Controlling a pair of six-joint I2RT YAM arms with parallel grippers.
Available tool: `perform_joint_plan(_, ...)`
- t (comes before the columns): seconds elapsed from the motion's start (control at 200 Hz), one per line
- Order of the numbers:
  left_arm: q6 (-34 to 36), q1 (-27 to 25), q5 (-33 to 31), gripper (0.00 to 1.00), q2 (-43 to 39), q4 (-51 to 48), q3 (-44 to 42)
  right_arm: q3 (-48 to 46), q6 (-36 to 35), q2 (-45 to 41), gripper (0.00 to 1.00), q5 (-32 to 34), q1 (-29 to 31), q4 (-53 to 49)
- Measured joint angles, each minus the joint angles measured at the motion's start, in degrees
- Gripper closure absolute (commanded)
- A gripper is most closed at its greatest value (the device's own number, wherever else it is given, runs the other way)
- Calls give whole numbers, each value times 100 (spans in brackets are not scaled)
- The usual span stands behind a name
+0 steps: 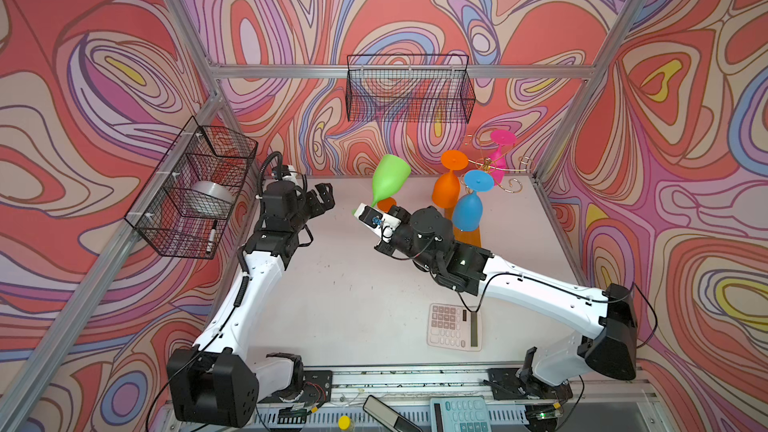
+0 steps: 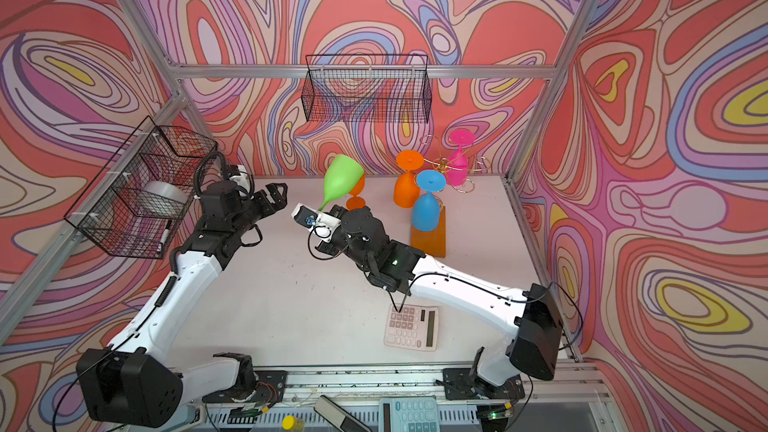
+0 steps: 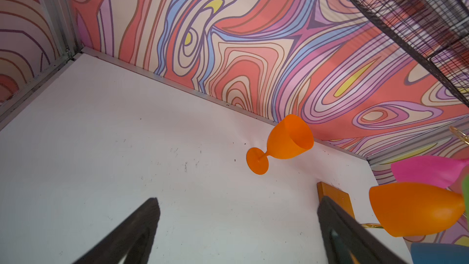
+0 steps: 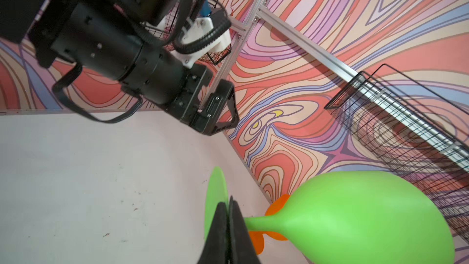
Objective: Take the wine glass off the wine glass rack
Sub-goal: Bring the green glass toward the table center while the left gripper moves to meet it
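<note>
Right wrist view gives me the grip: the right gripper (image 4: pixel 228 208) has its jaws pinched together on the stem of the green glass (image 4: pixel 368 214), just beside the foot disc. I read the table (image 1: pixel 353 284) as a dial in both top views, with 12 at the back wall.

The green glass is off the rack (image 2: pixel 430 241). It is held tilted in the air near 12 o'clock, bowl leaning toward the back wall. Close behind it a loose orange glass (image 3: pixel 281 140) stands upright by the back edge; whether the two touch I cannot tell.

The rack sits at 1 to 2 o'clock near the right edge. A hung orange glass (image 1: pixel 448 187), blue glass (image 1: pixel 468 207) and pink glass (image 1: pixel 503 137) hang bowl-down on it, the blue glass just beside my right wrist.

The left gripper (image 1: pixel 325 198) hovers at 10 o'clock, jaws wide, holding nothing, apart from the green glass. Open surface runs from the centre out to 7 o'clock. A calculator (image 1: pixel 455 326) lies at 5 o'clock near the right forearm.
</note>
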Motion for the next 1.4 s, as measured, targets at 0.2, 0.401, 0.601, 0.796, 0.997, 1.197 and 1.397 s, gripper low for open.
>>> perform_joint_plan(0.2, -55, 44, 66, 3, 125, -461, 492, -841, -297, -7, 100, -229, 205, 673)
perform_joint_plan(0.401, -76, 48, 225, 4, 177, -876, 1047, -1207, -632, 90, 100, -247, 461, 1196)
perform_joint_plan(0.601, -273, 48, 393, 5, 258, -1165, 1220, -1480, -986, 308, 100, -90, 586, 1720)
perform_joint_plan(0.796, -643, 85, 634, 6, 258, -1598, 1222, -1650, -1113, 492, 100, 46, 584, 2026)
perform_joint_plan(0.997, -1134, 142, 1172, 8, 258, -2144, 1220, -1731, -1163, 562, 100, 118, 584, 2332)
perform_joint_plan(1.197, -1744, 238, 1661, 14, 179, -2590, 973, -1803, -1270, 684, 100, 197, 586, 2634)
perform_joint_plan(1.397, -2472, 262, 1967, 24, 142, -3161, 844, -1939, -1499, 824, 100, 306, 584, 2859)
